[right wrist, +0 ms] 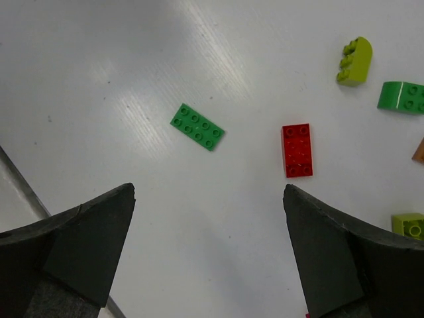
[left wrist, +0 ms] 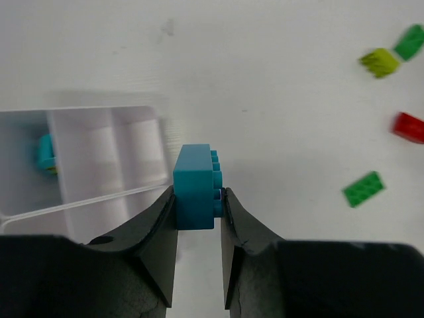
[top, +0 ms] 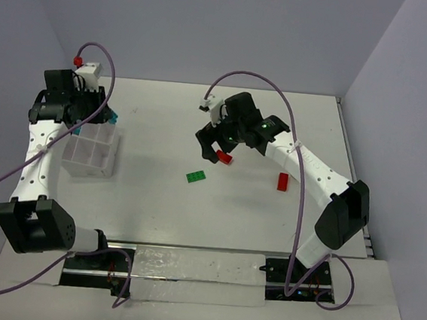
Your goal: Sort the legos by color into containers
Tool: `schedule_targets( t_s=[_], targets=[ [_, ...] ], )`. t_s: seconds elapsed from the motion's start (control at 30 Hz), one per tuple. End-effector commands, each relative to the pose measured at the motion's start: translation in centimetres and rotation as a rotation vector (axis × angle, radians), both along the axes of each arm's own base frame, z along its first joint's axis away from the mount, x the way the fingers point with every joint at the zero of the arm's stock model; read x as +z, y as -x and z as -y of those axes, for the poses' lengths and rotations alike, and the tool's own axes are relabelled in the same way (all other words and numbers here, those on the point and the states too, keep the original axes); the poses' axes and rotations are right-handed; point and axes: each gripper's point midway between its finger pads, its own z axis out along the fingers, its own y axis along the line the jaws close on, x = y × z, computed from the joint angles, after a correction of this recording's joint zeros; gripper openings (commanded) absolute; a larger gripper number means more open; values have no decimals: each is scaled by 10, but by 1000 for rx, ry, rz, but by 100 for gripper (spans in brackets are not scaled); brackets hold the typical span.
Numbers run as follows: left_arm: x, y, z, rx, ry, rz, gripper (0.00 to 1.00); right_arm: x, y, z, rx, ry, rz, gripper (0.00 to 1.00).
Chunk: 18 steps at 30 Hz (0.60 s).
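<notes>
- Blue brick, who has it?
- The left gripper does. It is squeezed shut on the brick and pinches only one end of it. The brick hangs just beside the white box, by its right wall in the wrist view. I cannot tell if any of it is over a hole.
- So what could go wrong?
- If the gripper lets go here, I think the brick could hit the thin wall and bounce onto the table. Or it could drop into the wrong hole. The other blue brick sits in a hole on the left of the box in that view, so that looks like the right home.
- Anything else?
- The box looks light. A bump from the gripper might push it or tip it. And the brick is held by one end, so it could twist and slip.
- And the right gripper?
- Wide open, above a green brick and a red brick that lie on the table. It is well apart from the box, so I see no crash coming there.
</notes>
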Motion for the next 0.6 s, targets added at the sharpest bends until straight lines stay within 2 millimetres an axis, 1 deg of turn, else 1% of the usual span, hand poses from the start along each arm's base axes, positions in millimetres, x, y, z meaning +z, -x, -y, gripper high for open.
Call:
schedule_targets(
  t_s=[0.0, 0.03, 0.13, 0.27, 0.33, 0.43, 0.57],
  targets=[
    [-3, -15, -59, 102, -274, -13, 0, 19, -1, 9, -16, -62, 30, 100],
    [-5, -16, -65, 113, -287, -20, 0, 19, -1, 9, -17, -63, 28, 100],
    [-8, -28, -88, 151, -314, -39, 0, 16, -3, 14, -26, -61, 18, 100],
    [-7, -39, -106, 170, -343, -38, 3, 11, -3, 17, -25, -57, 4, 100],
    [-7, -41, -111, 173, -354, -44, 4, 10, -3, 16, -23, -56, -1, 100],
    [-15, -42, -125, 185, -356, -75, 5, 9, -3, 15, -17, -60, -9, 100],
    [-22, -41, -138, 198, -360, -106, 7, 7, -2, 14, -8, -60, -17, 100]
  ],
)
